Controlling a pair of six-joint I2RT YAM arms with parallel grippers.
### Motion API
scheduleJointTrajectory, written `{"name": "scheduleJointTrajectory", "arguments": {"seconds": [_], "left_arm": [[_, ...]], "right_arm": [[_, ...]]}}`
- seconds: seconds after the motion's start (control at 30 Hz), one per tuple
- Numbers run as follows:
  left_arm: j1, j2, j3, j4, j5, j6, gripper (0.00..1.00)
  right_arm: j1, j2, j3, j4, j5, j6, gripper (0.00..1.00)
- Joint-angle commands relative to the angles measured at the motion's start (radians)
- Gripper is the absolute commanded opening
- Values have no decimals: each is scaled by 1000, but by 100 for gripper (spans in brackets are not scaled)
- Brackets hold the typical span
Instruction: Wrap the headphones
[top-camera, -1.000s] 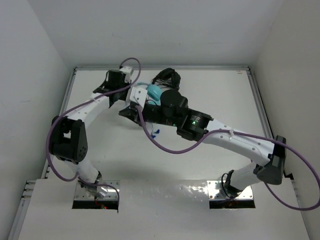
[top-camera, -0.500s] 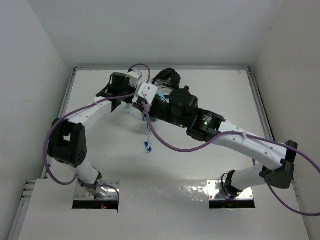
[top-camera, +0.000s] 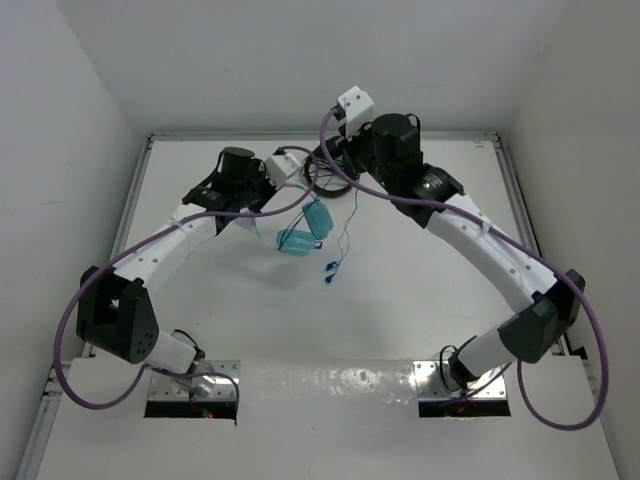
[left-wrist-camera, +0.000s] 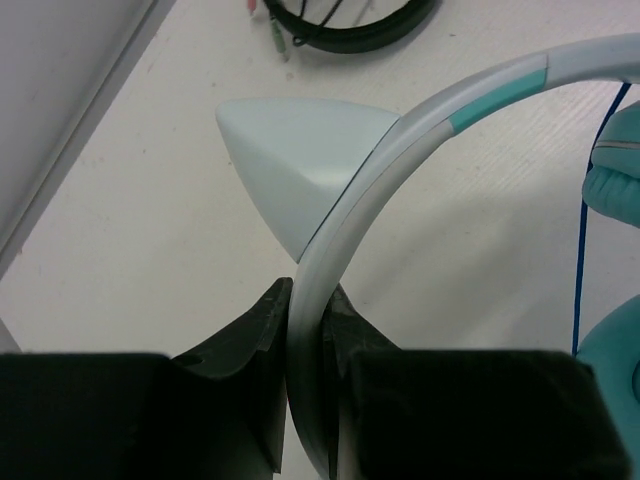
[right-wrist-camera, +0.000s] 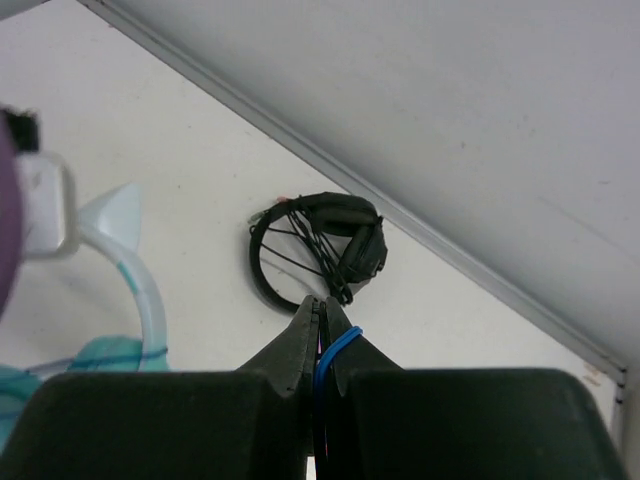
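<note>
The teal headphones (top-camera: 306, 228) hang in the air over the table's middle, cups down, pale headband (left-wrist-camera: 400, 150) up. My left gripper (left-wrist-camera: 308, 300) is shut on the headband; in the top view the left gripper (top-camera: 272, 170) sits left of the cups. My right gripper (right-wrist-camera: 322, 312) is shut on the thin blue cable (right-wrist-camera: 338, 350), raised at the back of the table (top-camera: 345, 150). The cable (top-camera: 340, 235) hangs down from it, its plug end (top-camera: 328, 270) dangling near the table. A teal cup (left-wrist-camera: 618, 190) shows at the left wrist view's right edge.
Black headphones with a coiled black cable (right-wrist-camera: 325, 245) lie at the table's back edge, also in the top view (top-camera: 322, 170) and the left wrist view (left-wrist-camera: 350, 20). A raised metal rail (top-camera: 500, 150) borders the table. White walls stand close on three sides.
My right gripper has swung from high over the table's middle back to the far edge, drawing the blue cable with it. The headphones now hang uncovered, and the left gripper shifted slightly right.
</note>
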Motion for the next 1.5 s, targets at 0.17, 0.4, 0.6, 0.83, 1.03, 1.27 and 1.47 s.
{"name": "scheduleJointTrajectory", "arguments": {"seconds": [0.17,0.4,0.6,0.83,1.03,1.27,1.47], "left_arm": [[-83,-30,41,-109,82,3,0],[-80,-7,199,-206,243,-171,0],[-45,-28,351,-309,426,-278,0],[-40,-7,488,-341,461,-402,0],[-3,36,622,-358,404,-497,0],[55,81,730,-359,395,-568,0],[101,128,834,-379,406,-591,0]], "right_arm": [[-178,105,152,81,-116,188,0],[-219,97,3,139,-190,226,0],[-293,24,-267,319,-536,214,0],[-295,88,-428,537,-747,250,16],[-296,137,-508,633,-807,286,55],[-296,143,-623,695,-830,240,71],[-295,166,-672,817,-828,289,86]]}}
